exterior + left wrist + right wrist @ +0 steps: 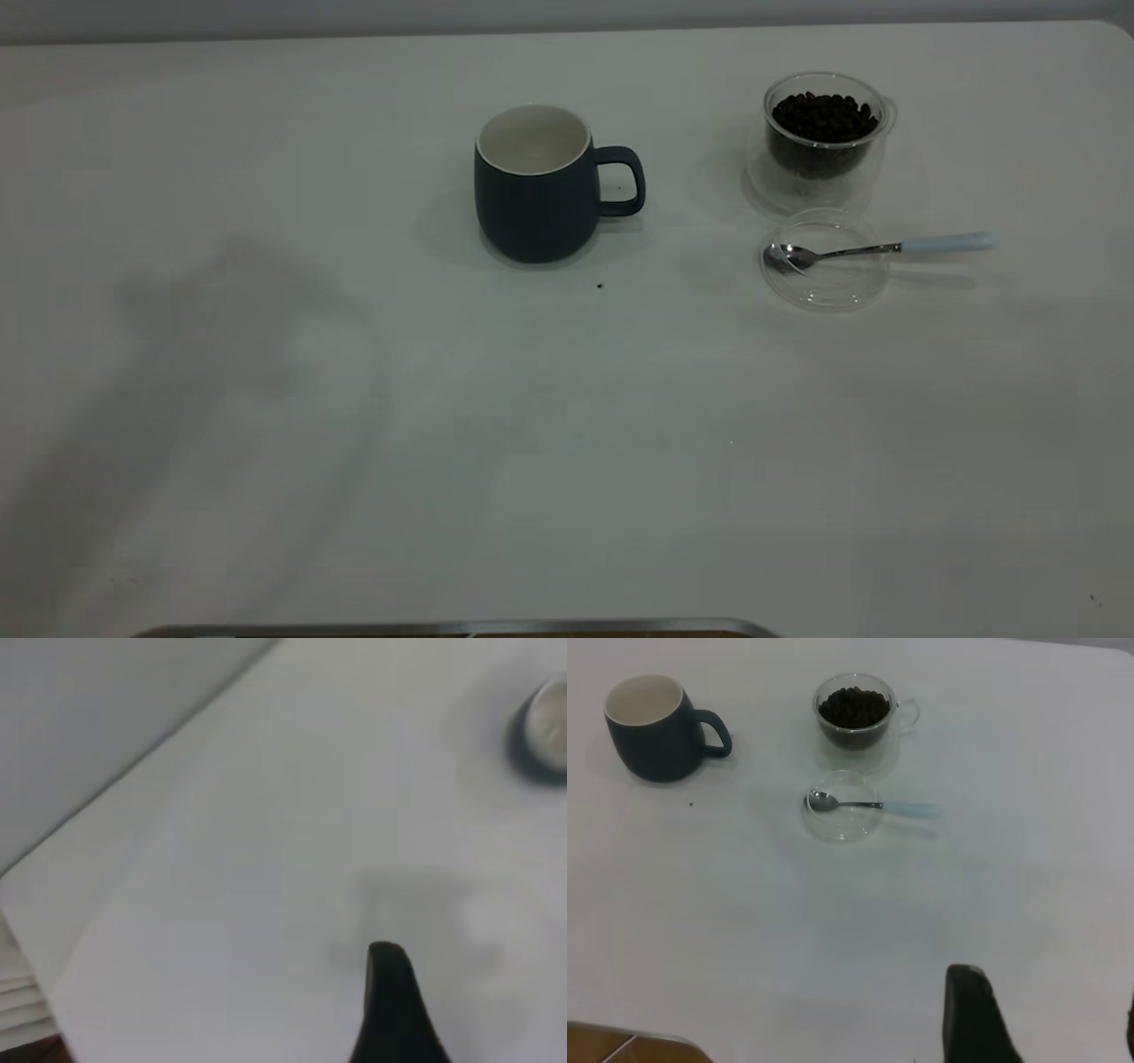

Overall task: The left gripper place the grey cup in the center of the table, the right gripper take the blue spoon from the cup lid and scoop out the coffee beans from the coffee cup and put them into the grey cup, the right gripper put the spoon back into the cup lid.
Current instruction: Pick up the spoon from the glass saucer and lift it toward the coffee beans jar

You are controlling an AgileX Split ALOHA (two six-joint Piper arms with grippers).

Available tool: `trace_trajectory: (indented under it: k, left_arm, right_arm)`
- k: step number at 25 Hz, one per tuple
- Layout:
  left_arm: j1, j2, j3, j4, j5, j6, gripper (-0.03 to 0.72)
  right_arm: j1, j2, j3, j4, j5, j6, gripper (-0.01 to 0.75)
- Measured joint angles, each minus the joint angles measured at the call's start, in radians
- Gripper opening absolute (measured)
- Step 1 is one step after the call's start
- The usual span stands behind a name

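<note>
The grey cup (540,190) (651,731) stands upright near the middle of the table (567,443), handle toward the coffee cup (824,133) (852,713), which holds coffee beans (824,115) (852,704). In front of that lies the cup lid (826,266) (842,819), with the blue spoon (873,248) (859,804) resting across it, bowl inside, handle sticking out. Neither arm appears in the exterior view. My right gripper (1050,1001) hangs open over bare table, well short of the lid. My left gripper (483,992) is open and empty, far from the grey cup (547,726).
A single dark speck (600,286) lies on the table just in front of the grey cup. A metal strip (461,629) runs along the near table edge. The left arm's shadow falls on the left side of the table.
</note>
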Motion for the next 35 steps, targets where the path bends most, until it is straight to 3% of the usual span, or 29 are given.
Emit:
trace_trajectory:
  k: [5, 11, 22, 29, 35]
  left_arm:
    - [0.000, -0.252, 0.128, -0.119, 0.000, -0.064, 0.551]
    - [0.000, -0.578, 0.461, -0.220, 0.000, -0.132, 0.551]
    - [0.000, -1.059, 1.004, -0.231, 0.000, -0.142, 0.551]
    - [0.000, -1.206, 1.193, -0.253, -0.018, -0.145, 0.551]
    - [0.000, -1.245, 1.264, -0.230, -0.031, -0.139, 0.551]
  right_arm:
    - [0.000, 0.000, 0.000, 0.000, 0.000, 0.000, 0.451]
    - [0.000, 0.000, 0.000, 0.000, 0.000, 0.000, 0.451]
    - [0.000, 0.000, 0.000, 0.000, 0.000, 0.000, 0.451]
    - [0.000, 0.000, 0.000, 0.000, 0.000, 0.000, 0.451]
    - [0.000, 0.000, 0.000, 0.000, 0.000, 0.000, 0.451]
